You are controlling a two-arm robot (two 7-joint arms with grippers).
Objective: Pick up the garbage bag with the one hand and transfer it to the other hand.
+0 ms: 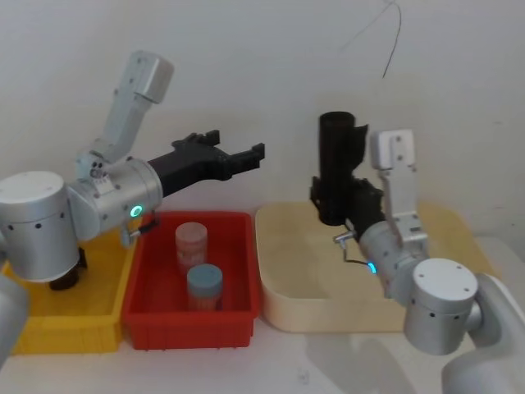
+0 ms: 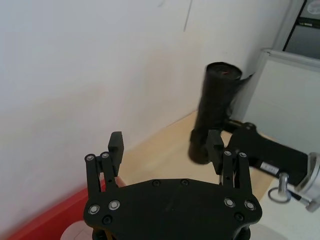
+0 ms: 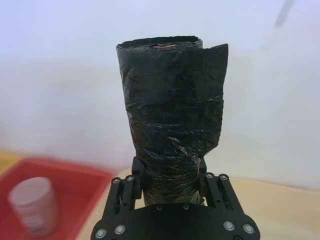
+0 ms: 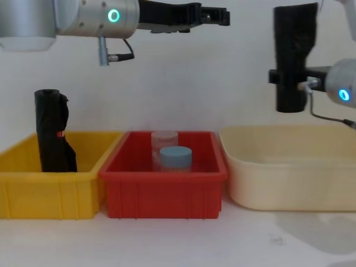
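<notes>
right gripper (image 3: 169,172) level around garbage bag (image 3: 172,100)

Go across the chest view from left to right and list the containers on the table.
Yellow bin → red bin → cream tray, with the garbage bag held above it by the right pincer.
</notes>
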